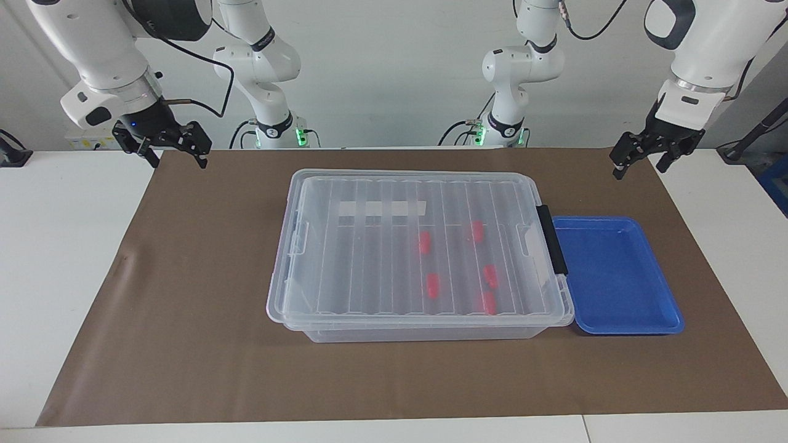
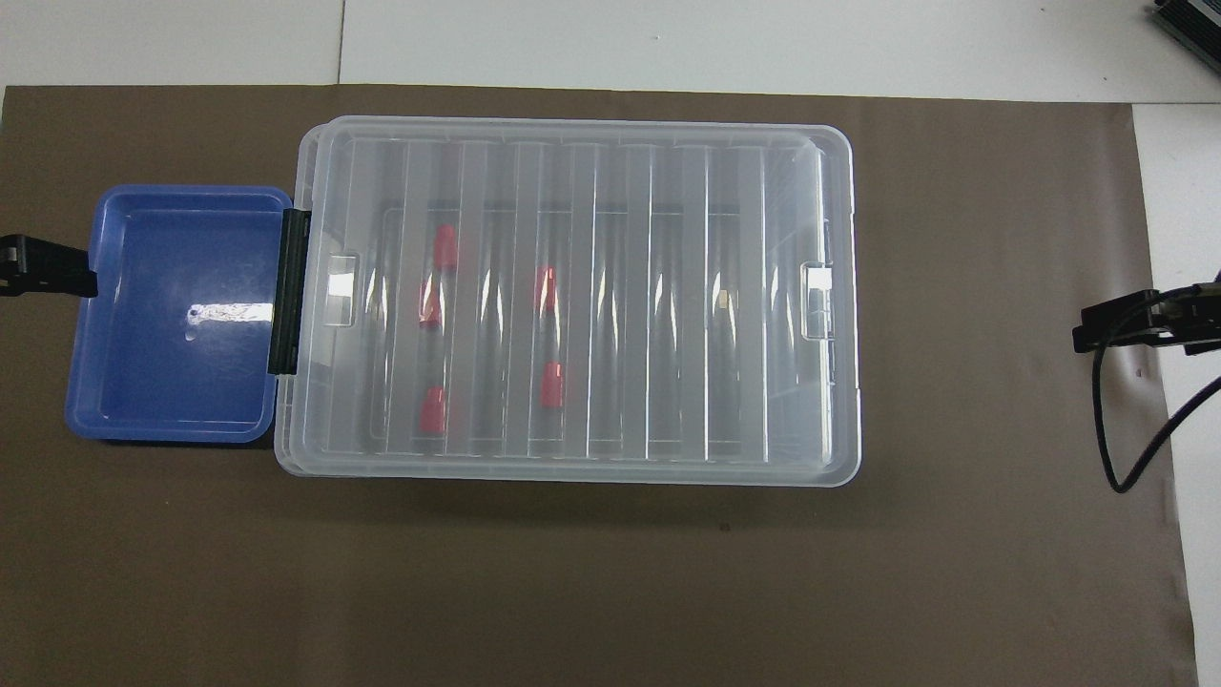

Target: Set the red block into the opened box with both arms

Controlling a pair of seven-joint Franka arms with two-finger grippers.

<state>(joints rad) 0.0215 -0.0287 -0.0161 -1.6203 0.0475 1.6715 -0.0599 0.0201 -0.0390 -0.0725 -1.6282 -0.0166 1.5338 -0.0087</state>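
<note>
The clear box (image 1: pixel 418 334) stands mid-table with its ribbed lid (image 1: pixel 369 246) lying shut on it. Through the lid I see several red blocks, among them one (image 1: pixel 423 242) near the middle and one (image 1: pixel 488 303) farthest from the robots; they also show from overhead (image 2: pixel 551 386). My right gripper (image 1: pixel 178 159) hangs open and empty over the mat's edge at the right arm's end. My left gripper (image 1: pixel 640 167) hangs open and empty over the mat's edge at the left arm's end, above the table beside the blue tray. Neither touches the box.
A shallow blue tray (image 1: pixel 615 277) with nothing in it lies against the box's black handle (image 1: pixel 552 239) toward the left arm's end. A brown mat (image 1: pixel 203 307) covers the table under both. A dark cable (image 2: pixel 1126 448) dangles from the right arm.
</note>
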